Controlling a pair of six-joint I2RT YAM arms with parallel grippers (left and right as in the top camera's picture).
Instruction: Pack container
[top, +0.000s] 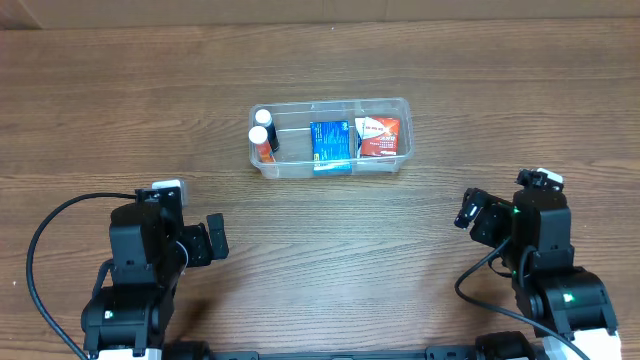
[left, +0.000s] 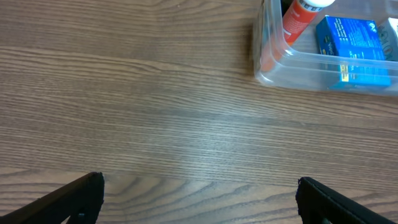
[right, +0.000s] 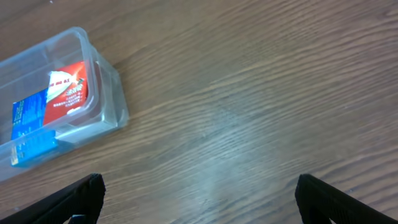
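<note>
Though it sits well apart from both arms, the clear container (top: 300, 168) lies across the middle of the wooden bench (top: 120, 90). It holds two white-capped bottles (top: 259, 135) at its left end, a blue box (top: 331, 145) in the middle and a red-and-white box (top: 378, 136) at the right. Nearer the front edge, the left gripper (top: 215, 238) and right gripper (top: 468, 208) have their jaws spread wide, gripping nothing.

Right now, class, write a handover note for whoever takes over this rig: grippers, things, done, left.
The left gripper and right gripper are open, empty, clear of the container. It sits mid-table holding two bottles at its left end, a blue box in the middle, a red box at the right.
Done: those four packed.
Left: nothing loose in view; probably just a check.
</note>
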